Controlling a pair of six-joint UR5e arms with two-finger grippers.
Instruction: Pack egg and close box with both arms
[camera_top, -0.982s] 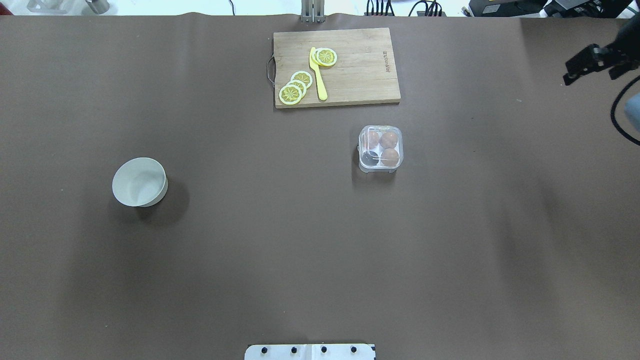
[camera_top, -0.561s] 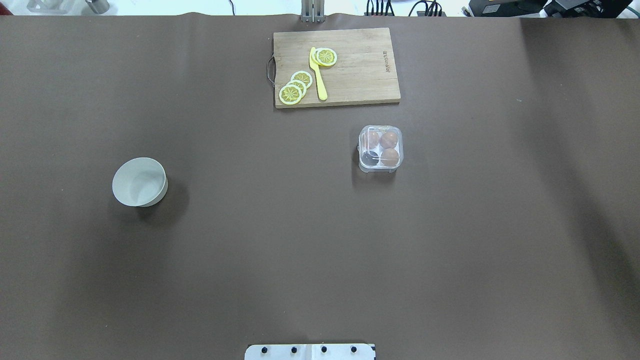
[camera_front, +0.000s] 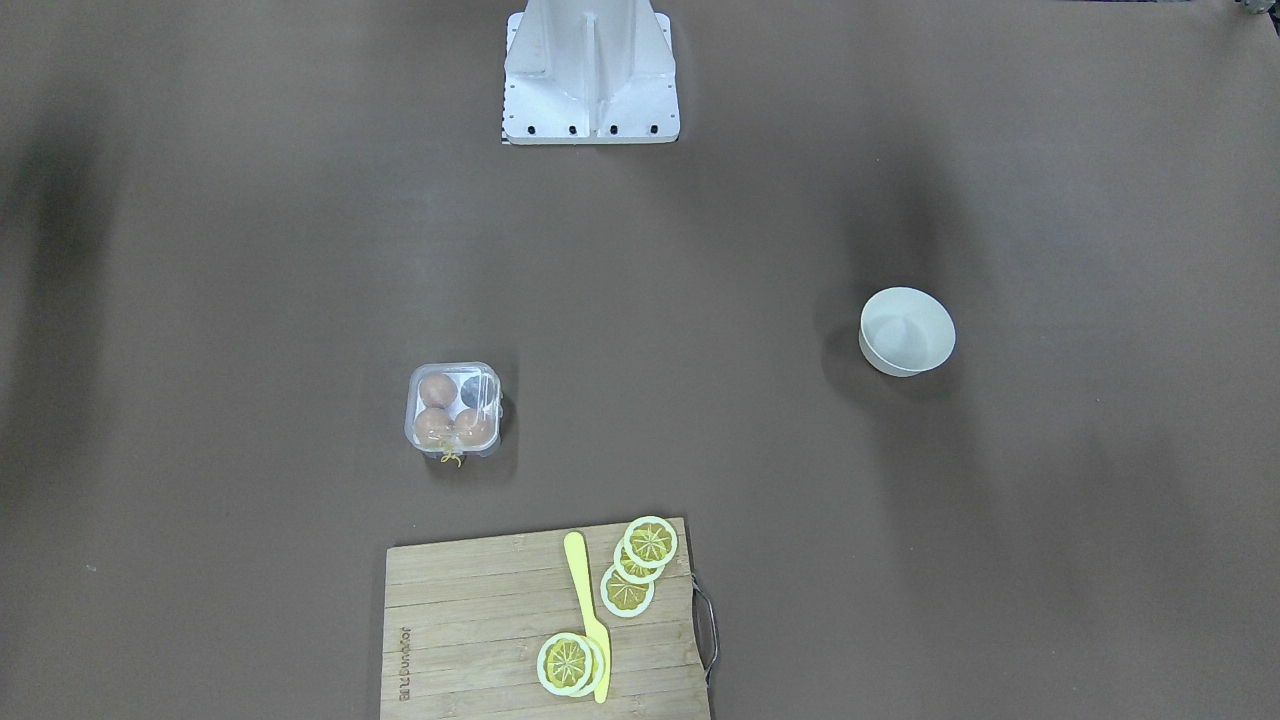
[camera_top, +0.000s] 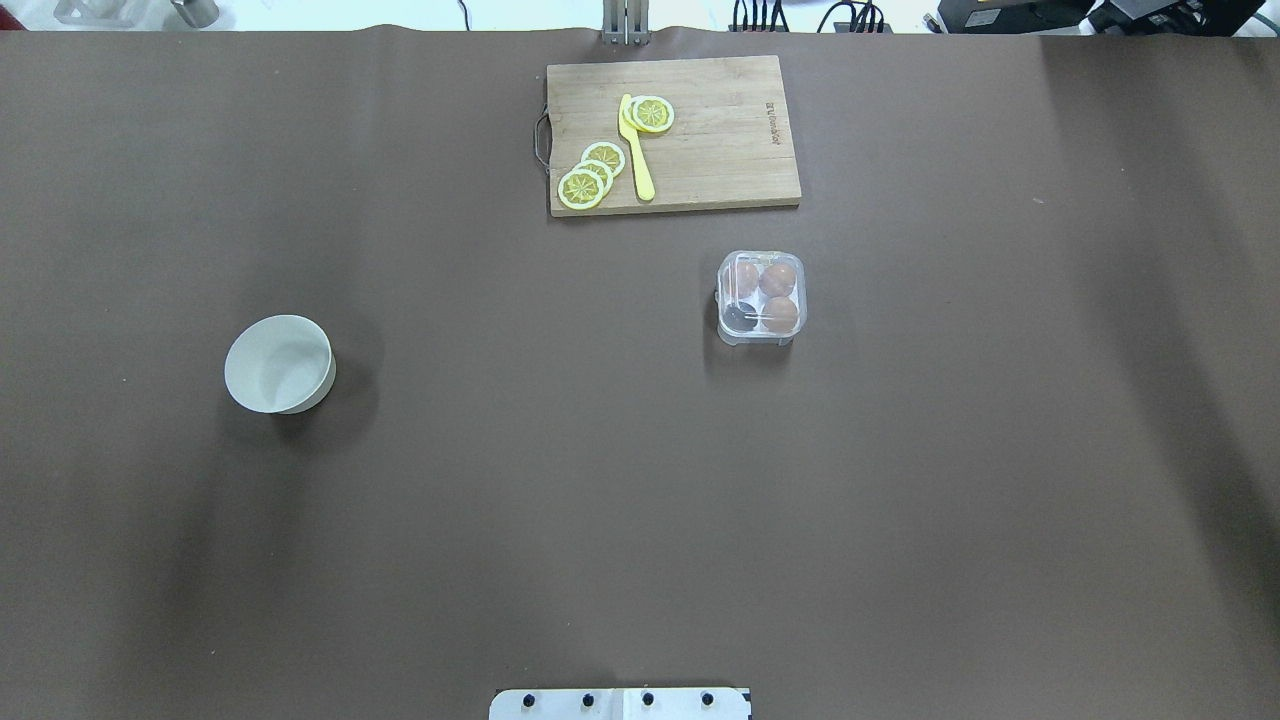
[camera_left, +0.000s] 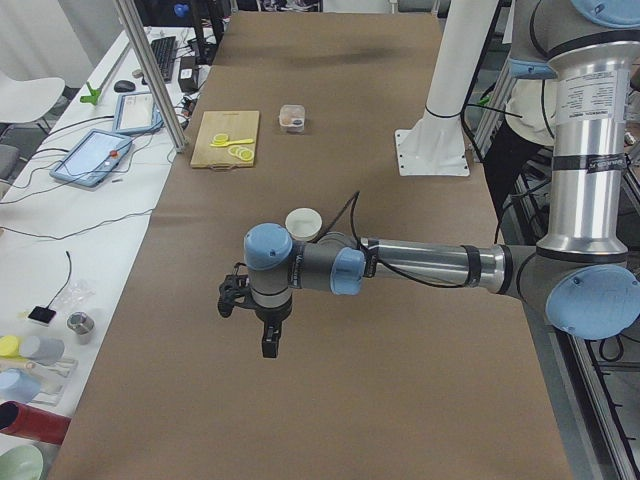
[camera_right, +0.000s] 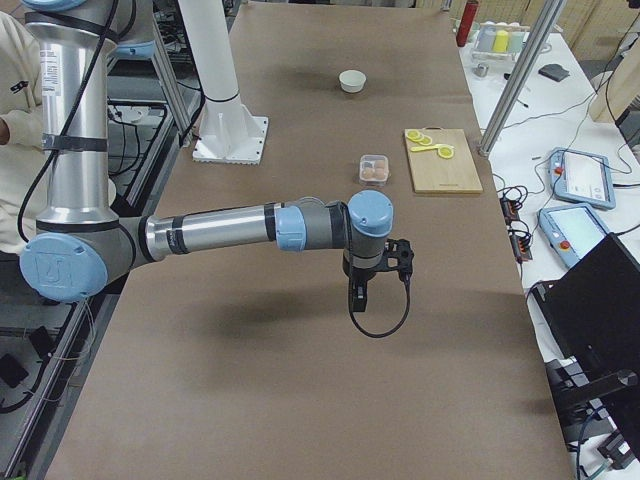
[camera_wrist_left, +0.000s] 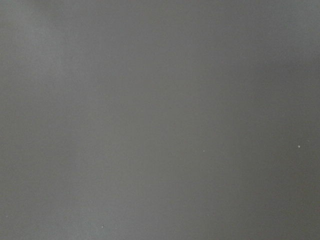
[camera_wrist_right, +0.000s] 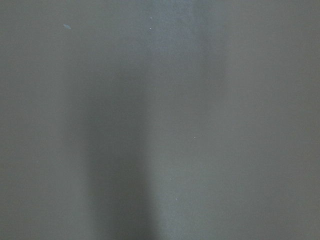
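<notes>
Well, you'll find the box (camera_top: 761, 298) on the brown table (camera_top: 600, 480), near the cutting board (camera_top: 720, 150) on the robot's side of it. Three eggs (camera_top: 778, 279) sit in its cells (the fourth cell, near the robot and toward its left, shows dark). The bowl (camera_top: 278, 362) stands well apart on the left. The left gripper (camera_left: 269, 342) and right gripper (camera_right: 358, 297) each hang over their own end of the table, pointing down. You cannot tell whether their fingers are apart or together.

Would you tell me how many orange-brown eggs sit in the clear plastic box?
3, in the clear plastic box: far-left egg, far-right egg, near-right egg; fourth cell empty.
</notes>
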